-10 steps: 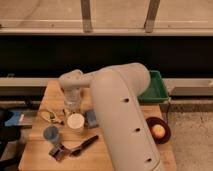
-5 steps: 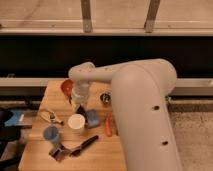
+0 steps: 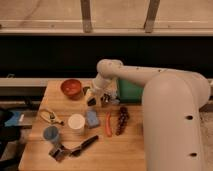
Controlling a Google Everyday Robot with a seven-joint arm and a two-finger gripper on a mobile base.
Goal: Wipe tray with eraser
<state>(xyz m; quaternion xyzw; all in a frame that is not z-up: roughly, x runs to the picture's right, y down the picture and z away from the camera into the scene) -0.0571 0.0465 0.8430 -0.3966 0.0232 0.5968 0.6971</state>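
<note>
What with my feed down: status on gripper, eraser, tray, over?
Gripper shut, low over table beside tray. Dark block at its tips, likely eraser, grip unconfirmed. Arm hides part of tray.

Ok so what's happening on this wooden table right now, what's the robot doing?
The robot's white arm reaches in from the right, and its gripper hangs shut over the wooden table, between the round orange-red bowl and the large green plastic tray. It is beside the tray, not in it, so no wiping is under way. Whether it holds the small dark eraser I cannot tell.
</note>
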